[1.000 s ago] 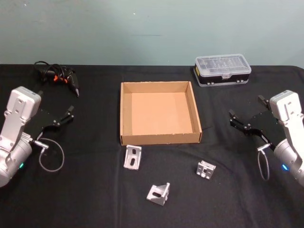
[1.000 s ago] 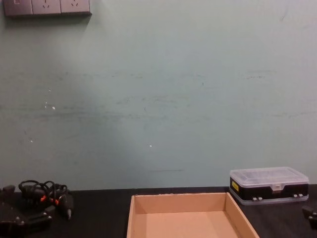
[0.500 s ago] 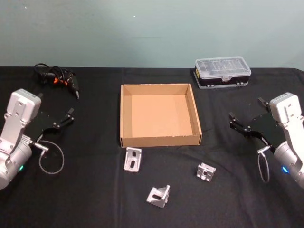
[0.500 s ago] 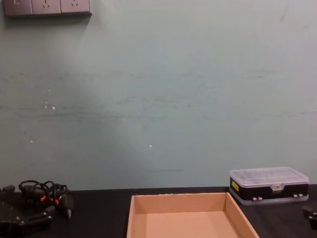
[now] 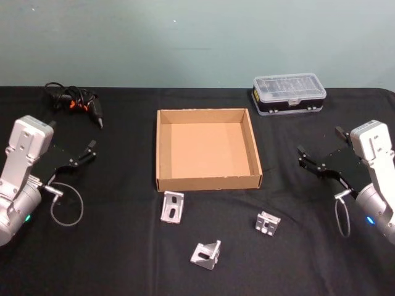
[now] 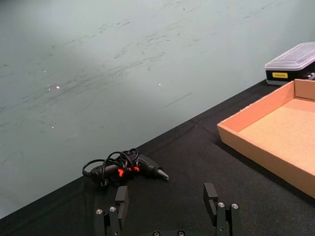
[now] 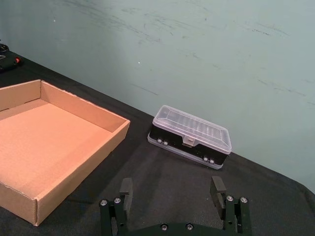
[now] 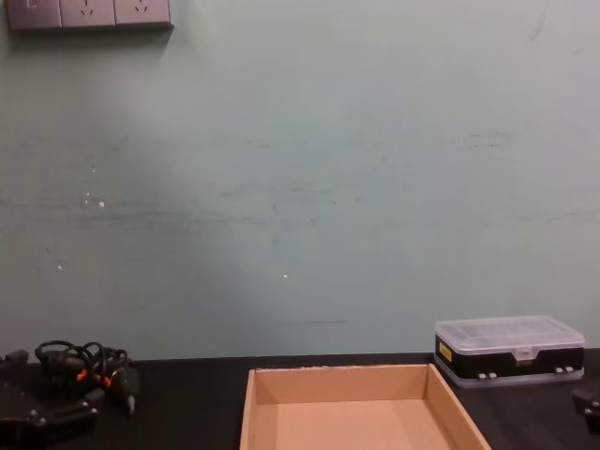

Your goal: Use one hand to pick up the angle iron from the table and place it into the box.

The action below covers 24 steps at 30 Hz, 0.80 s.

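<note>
Pale green wall backs a flat black matte tabletop (image 5: 123,265), with broad bare margins on every side of the shallow, lidless tan cardboard box (image 5: 208,182). Three small silver metal brackets lie apart on the robot's side of the box. A slotted angle iron (image 5: 173,206) is just beside its front-left corner, a blocky angle iron (image 5: 267,222) lies off its front-right corner, and a gusseted angle iron (image 5: 206,253) lies farther out between them. Well left of the box hangs the black claw-like left gripper (image 6: 166,189), fingers spread. Well right hangs the matching right gripper (image 7: 171,183), fingers spread too. A black plastic case with a clear lid (image 5: 289,92) sits behind the box's right rear corner, and a cable-tangled black tool (image 5: 74,98) behind its left.
</note>
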Motion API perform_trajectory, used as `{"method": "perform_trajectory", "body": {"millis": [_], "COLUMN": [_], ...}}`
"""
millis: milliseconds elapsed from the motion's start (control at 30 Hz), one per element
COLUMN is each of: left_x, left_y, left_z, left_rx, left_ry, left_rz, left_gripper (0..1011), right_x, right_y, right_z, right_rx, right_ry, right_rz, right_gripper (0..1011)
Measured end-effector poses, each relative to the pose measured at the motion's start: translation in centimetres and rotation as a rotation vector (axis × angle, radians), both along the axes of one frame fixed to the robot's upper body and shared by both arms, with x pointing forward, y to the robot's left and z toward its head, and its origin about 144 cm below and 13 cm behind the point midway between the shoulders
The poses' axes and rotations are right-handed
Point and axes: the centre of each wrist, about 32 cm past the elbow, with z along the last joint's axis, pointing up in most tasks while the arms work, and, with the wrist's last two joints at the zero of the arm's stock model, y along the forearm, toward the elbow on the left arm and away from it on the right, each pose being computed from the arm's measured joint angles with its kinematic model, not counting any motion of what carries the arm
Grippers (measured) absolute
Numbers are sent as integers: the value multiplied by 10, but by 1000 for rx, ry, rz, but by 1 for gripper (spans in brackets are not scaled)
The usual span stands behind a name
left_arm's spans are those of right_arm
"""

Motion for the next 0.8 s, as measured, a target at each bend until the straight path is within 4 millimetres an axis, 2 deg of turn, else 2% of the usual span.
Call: {"method": "perform_trajectory", "body": {"millis": [433,800], "left_x": [0,0], "left_y": [0,0], "left_z": [0,0], "left_rx": [0,0], "left_ry": [0,0], "left_rz": [0,0], "left_gripper": [1000,1000], "right_x": [-4,-23], "right_y": [-2,-17], "right_z": [5,43], "right_rx": [35,120], "right_ry": [32,158], "right_rz": [28,155], "right_gripper": [1003,1003]}}
